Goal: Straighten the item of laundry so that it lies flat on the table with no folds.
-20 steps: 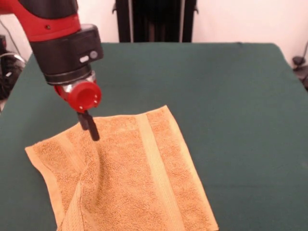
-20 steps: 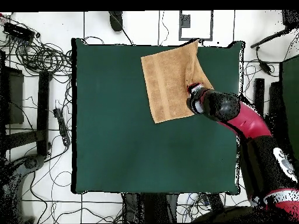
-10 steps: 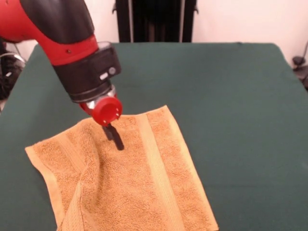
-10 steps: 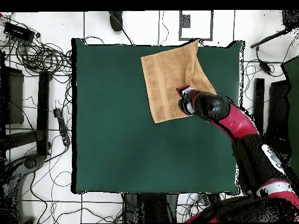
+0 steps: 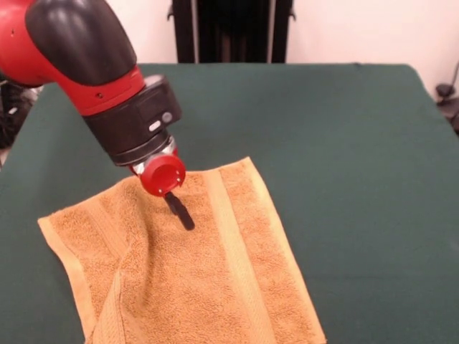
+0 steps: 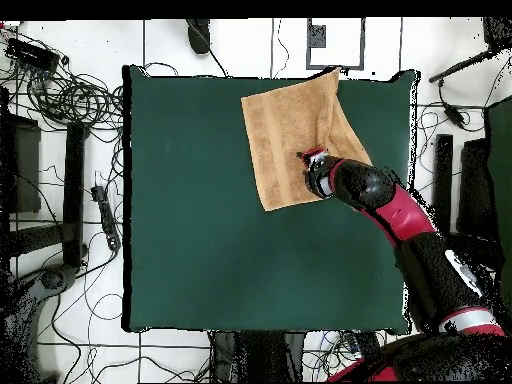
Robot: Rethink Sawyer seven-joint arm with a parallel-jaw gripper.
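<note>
Orange-tan towel [image 5: 193,279] with a paler woven band; dark green tabletop [image 5: 344,143]; red and black arm [image 5: 86,64] ending in a black pincer [image 5: 181,213].

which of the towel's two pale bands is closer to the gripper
The flat band running down the towel just right of the gripper in the front view. The other band lies further left, by the raised fold.

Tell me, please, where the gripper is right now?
In the front view the gripper is over the orange towel, left of its paler band, near the towel's far edge, with a raised fold to its left.
</note>
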